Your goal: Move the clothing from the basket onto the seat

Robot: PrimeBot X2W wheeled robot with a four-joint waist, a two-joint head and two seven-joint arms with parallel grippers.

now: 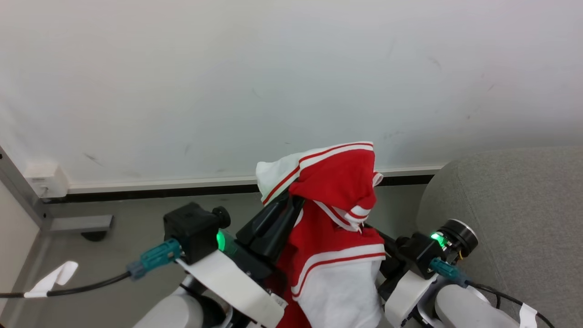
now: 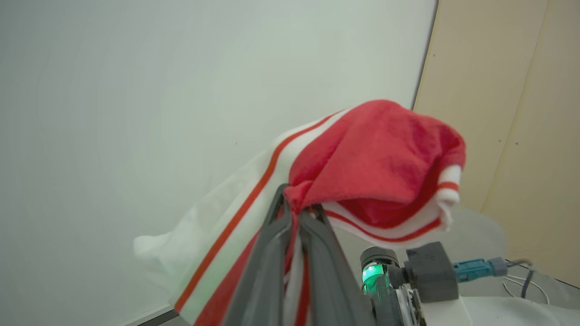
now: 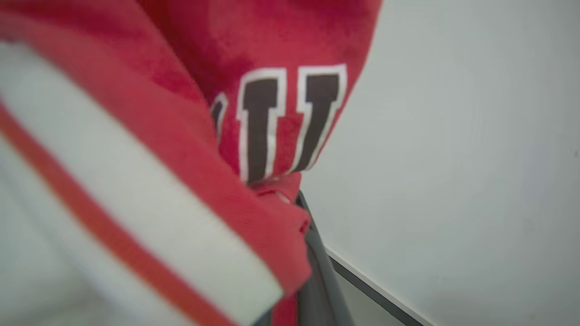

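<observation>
Wall [image 1: 273, 68]: white, faintly scuffed
Skirting [image 1: 159, 186]: white strip above a dark band
Floor [image 1: 114, 259]: smooth grey
Side panel [image 2: 512, 113]: beige, joining the wall
Wall box [image 1: 45, 180]: small, white

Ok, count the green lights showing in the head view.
2. One green light on the left wrist, left of the clothing; the other on the right wrist, beside the seat. The cloth may hide more.

Soft, even, bright light falls on the white wall [image 1: 291, 68], without hard shadows or glare. The head view is sharp. In the right wrist view the clothing [image 3: 149, 217] near the lens is badly blurred, its stripe smeared; the left wrist view looks slightly soft and washed out
</observation>
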